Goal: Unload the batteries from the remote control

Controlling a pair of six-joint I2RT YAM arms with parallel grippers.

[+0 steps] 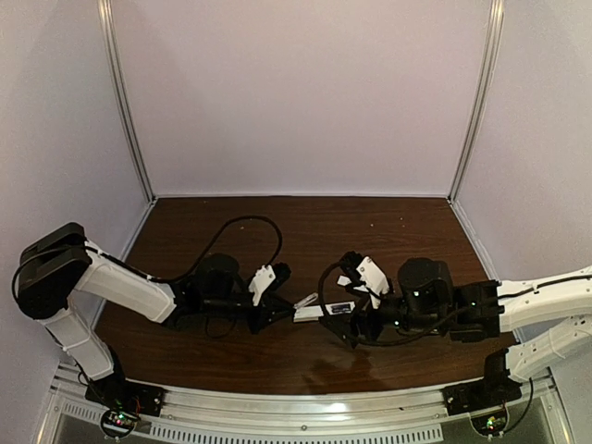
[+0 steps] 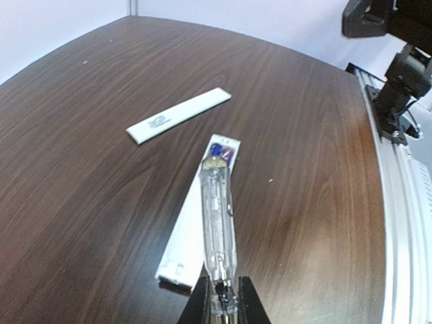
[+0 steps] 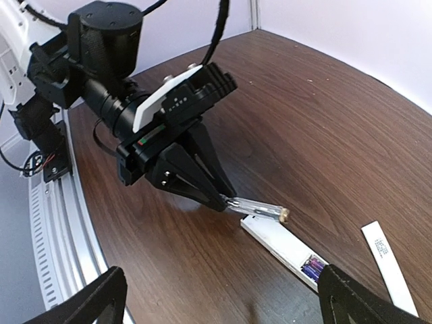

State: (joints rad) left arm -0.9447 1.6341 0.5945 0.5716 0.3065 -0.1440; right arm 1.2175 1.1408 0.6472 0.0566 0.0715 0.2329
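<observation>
The left hand [image 2: 221,300] grips a clear-handled screwdriver [image 2: 217,216], its handle end in the air, short of the purple-blue battery [image 2: 220,152] inside the white remote control [image 2: 183,246] lying on the table [image 2: 81,169]. Its back cover [image 2: 179,115] lies apart, and the right hand [image 3: 221,283] gapes wide.

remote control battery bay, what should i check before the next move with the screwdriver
1. back cover off and lying apart from the remote control: ok
2. battery exposed in the open bay: ok, only one seen
3. screwdriver clamped in the left fingers: ok
4. screwdriver's end touching the battery: not ok, it is short of it
5. right fingers open and empty: ok
6. remote control held down against sliding: not ok, nothing presses on it
</observation>
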